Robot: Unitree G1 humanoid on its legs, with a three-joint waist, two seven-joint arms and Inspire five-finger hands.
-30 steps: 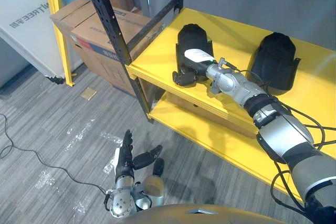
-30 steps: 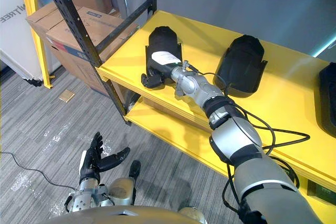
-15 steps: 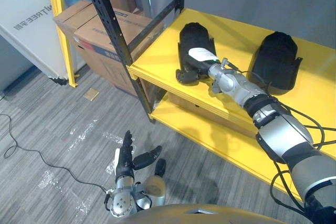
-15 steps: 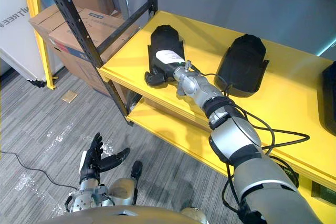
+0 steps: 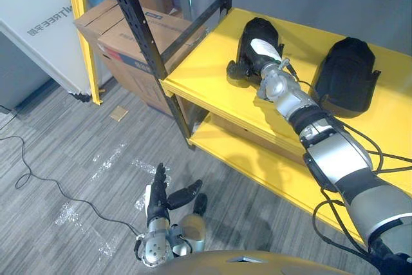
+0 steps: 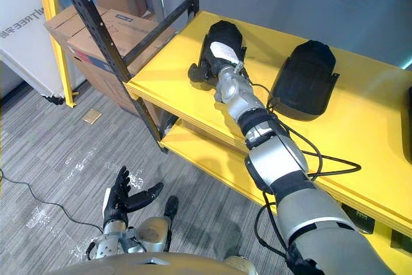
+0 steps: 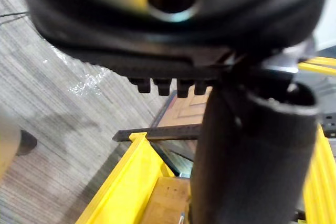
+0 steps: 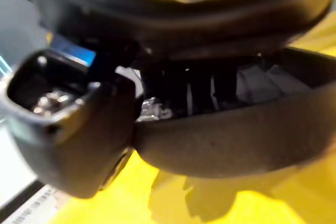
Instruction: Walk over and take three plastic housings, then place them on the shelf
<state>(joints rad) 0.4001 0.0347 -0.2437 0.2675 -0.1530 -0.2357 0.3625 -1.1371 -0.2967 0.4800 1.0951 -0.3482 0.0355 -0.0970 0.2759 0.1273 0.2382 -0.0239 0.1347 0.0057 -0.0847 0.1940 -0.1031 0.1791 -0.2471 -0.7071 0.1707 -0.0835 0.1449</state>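
The placing step is judged to be in hand: one plastic housing point(image 5: 259, 30) is being set on the top board of the yellow shelf point(image 5: 203, 72), towards that board's left end and near the black upright point(image 5: 138, 30). The housing lies on the board, or very nearly so; whether its full weight is already borne there cannot be told. The right hand point(image 5: 256, 61) is laid over the housing's near end, and its dark fingers point(image 5: 235, 69) are seen curled down over the edge, so the housing is judged to be grasped and not merely touched. In the right wrist view the thumb point(image 8: 58, 119) is seen on one side and the housing's curved rim running across beneath the row of fingers, which agrees with a closed hold. A second housing point(image 5: 347, 72) lies on the same board, well apart to the right and untouched. A further dark object point(image 6: 409, 123) is cut off by the view's edge and cannot be identified, so the count of housings delivered is left open. The next move is judged to call for the fingers to be released and the hand lifted clear without the housing being dragged towards the shelf's front edge. The left hand point(image 5: 156, 201) is held low over the grey floor, its fingers straight and spread, and nothing is held in it.
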